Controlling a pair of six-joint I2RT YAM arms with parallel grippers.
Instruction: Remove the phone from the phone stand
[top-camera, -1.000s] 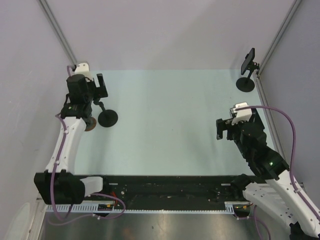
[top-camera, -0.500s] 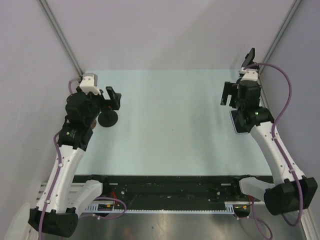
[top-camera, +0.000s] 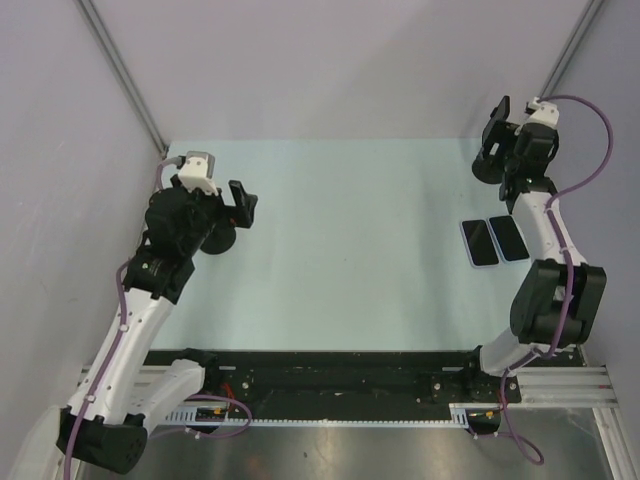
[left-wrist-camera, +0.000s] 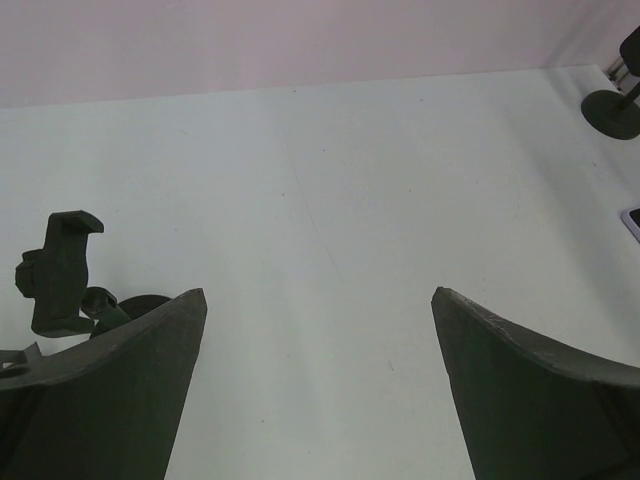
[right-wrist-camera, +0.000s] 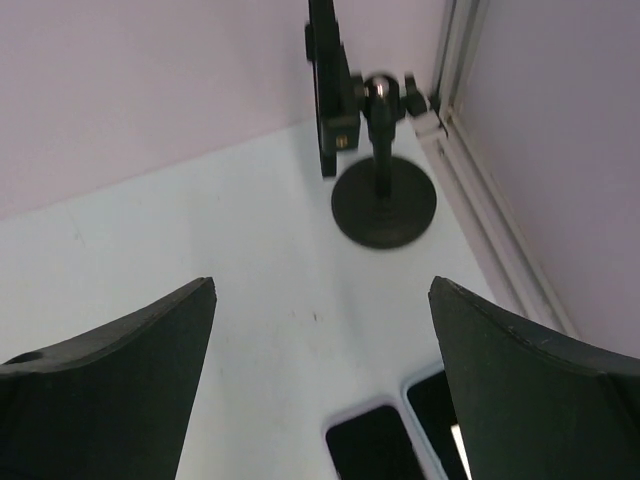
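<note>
Currently held upright in its cradle: one slim dark rectangular phone (right-wrist-camera: 320, 60), edge-on to the right wrist camera, at the far right corner of the table.

Holder: black phone stand with round base, short post and ball joint (right-wrist-camera: 383, 210). Its clamp grips the phone off the surface. It stands close to the corner rail, which probably leaves only the near, open side for an approach.

Right gripper (right-wrist-camera: 320, 285): raised in front of the stand and facing it, fingers spread wide with nothing between them. It is near the phone but not touching it. The wide spread looks meant to span the phone's body before closing. Removal not yet begun.

Pair of flat dark phones with pale rims (top-camera: 479, 242): side by side, face up on the table, nearer the arm bases than the stand. They are likely laid there to stay clear of the corner.

Left gripper (left-wrist-camera: 318, 295): fingers fully apart, holding nothing, hovering over the left side of the table.

Second black stand with empty cradle (left-wrist-camera: 60, 270): just beside and below the left gripper, its clamp bare.

Surface: pale green tabletop (top-camera: 350, 230), enclosed by plain grey walls (top-camera: 330, 60).
</note>
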